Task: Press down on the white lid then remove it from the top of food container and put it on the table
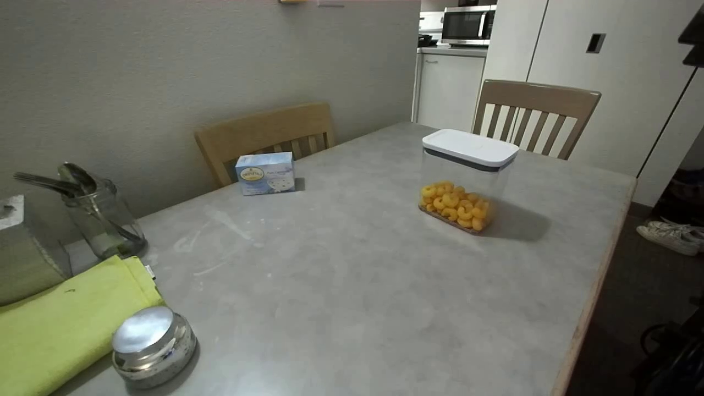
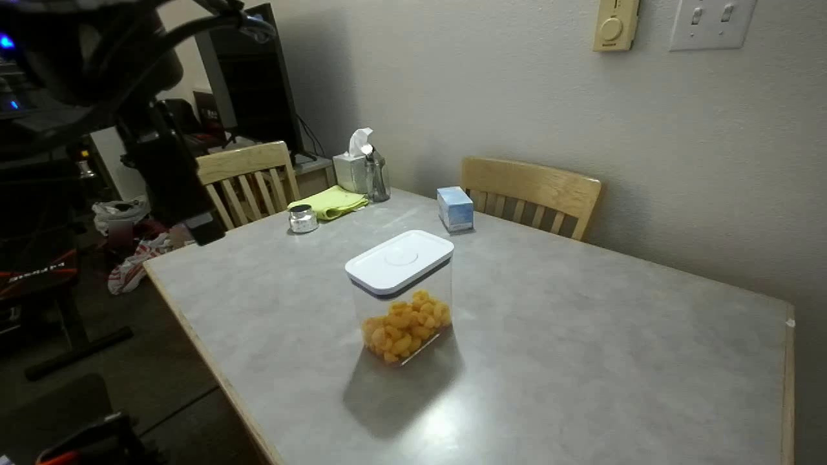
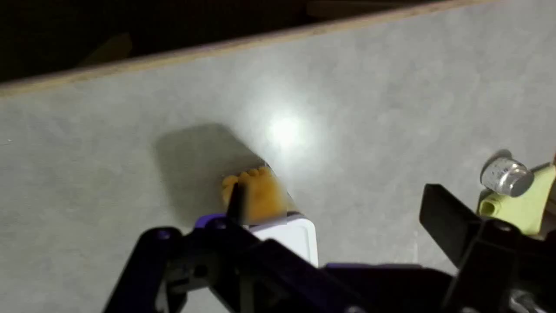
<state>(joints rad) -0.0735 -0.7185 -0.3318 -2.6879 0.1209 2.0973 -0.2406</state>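
The white lid point(image 1: 470, 147) point(image 2: 399, 261) sits level on top of the clear food container point(image 1: 461, 175) point(image 2: 439, 284), a round button at its centre. Yellow-orange food pieces point(image 1: 454, 202) fill the lower part of the box, which stands upright on the grey table point(image 1: 341, 275) point(image 2: 581, 342). In an exterior view my gripper point(image 2: 205, 229) hangs apart from the container, toward the table's edge. The wrist view shows the gripper point(image 3: 334, 191) open, its fingers wide apart with part of the container and tabletop between them. There, part of the lid point(image 3: 293, 239) is covered by one finger and its linkage.
A blue-and-white box point(image 1: 267, 174) point(image 2: 455, 208) stands near the wall side. At one end are a silver-lidded jar point(image 1: 154, 346) point(image 2: 302, 219), a yellow-green cloth point(image 1: 77, 324), a glass of cutlery point(image 1: 104, 220) and a tissue box point(image 2: 349, 173). Wooden chairs point(image 2: 533, 194) surround the table.
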